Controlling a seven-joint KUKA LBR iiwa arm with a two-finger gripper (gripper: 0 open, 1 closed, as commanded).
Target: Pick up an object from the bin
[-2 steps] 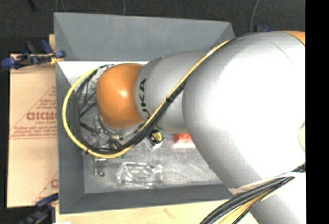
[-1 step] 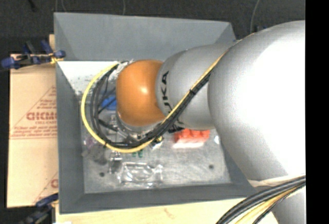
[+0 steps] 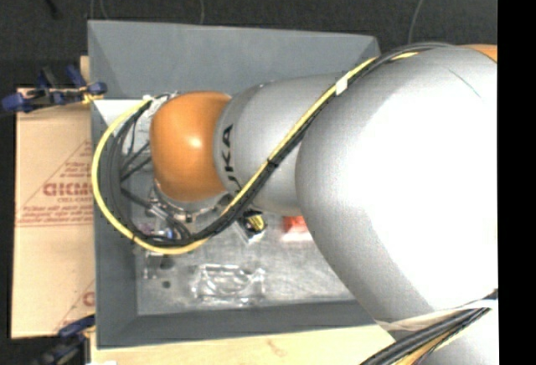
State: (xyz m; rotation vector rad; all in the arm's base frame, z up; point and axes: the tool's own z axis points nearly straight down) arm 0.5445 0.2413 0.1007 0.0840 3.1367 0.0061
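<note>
Orange wrist cover [image 3: 188,146] hangs over the fingers [image 3: 166,223], so you cannot tell whether they are spread or closed. Nearest them lies a small yellow-and-black piece [image 3: 254,225]; a crumpled clear plastic wrapper [image 3: 226,281] sits a little farther, a red piece [image 3: 295,227] beyond.

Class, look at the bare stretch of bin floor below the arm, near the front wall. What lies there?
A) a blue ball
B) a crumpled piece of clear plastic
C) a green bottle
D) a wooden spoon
B: a crumpled piece of clear plastic lies on the grey floor of the bin, just below the arm's orange cover; no ball, bottle or spoon is there.
</note>
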